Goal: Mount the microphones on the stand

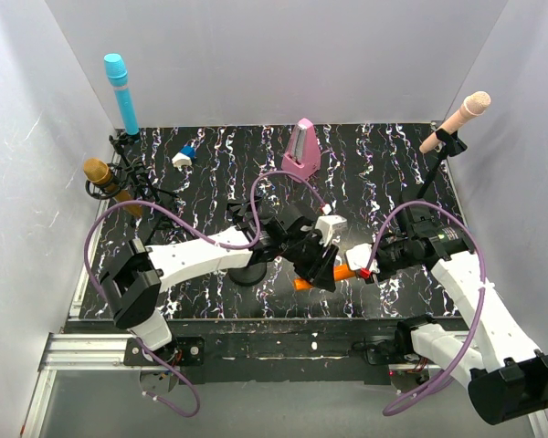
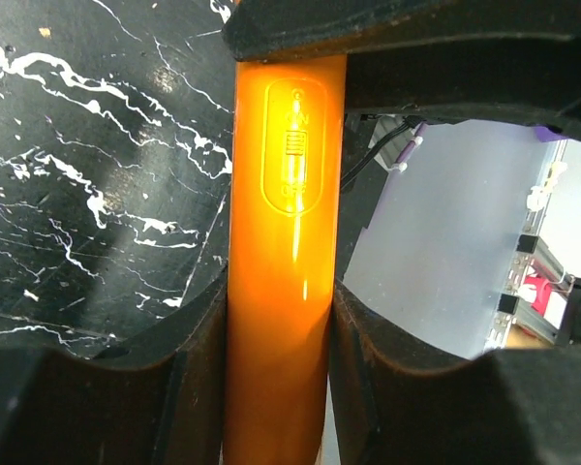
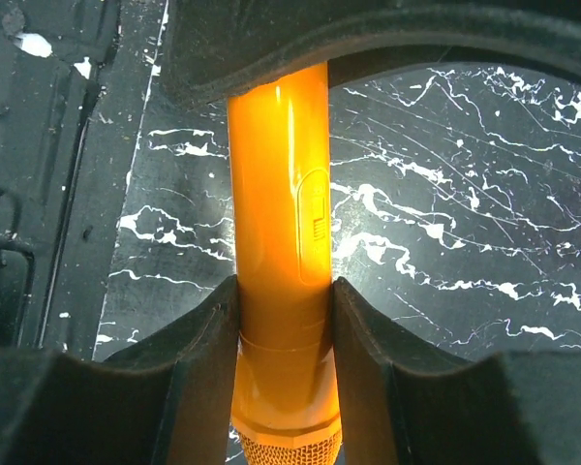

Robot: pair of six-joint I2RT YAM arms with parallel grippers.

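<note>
The orange microphone [image 1: 343, 272] lies level between both grippers near the table's front middle. My left gripper [image 1: 321, 271] is shut on its handle [image 2: 281, 320]. My right gripper [image 1: 363, 271] is shut on its head end [image 3: 283, 329], with the mesh head just below the fingers. The cyan-blue microphone [image 1: 121, 91] and the gold microphone [image 1: 108, 182] sit in stand clips at the left. The pale pink-beige microphone [image 1: 457, 120] sits in a stand clip at the right.
A pink pyramid metronome [image 1: 301, 148] stands at the back middle. A small blue-and-white part [image 1: 184, 155] lies at the back left. A black stand base [image 1: 248, 272] sits under my left arm. White walls close in the black marbled table [image 1: 219, 173].
</note>
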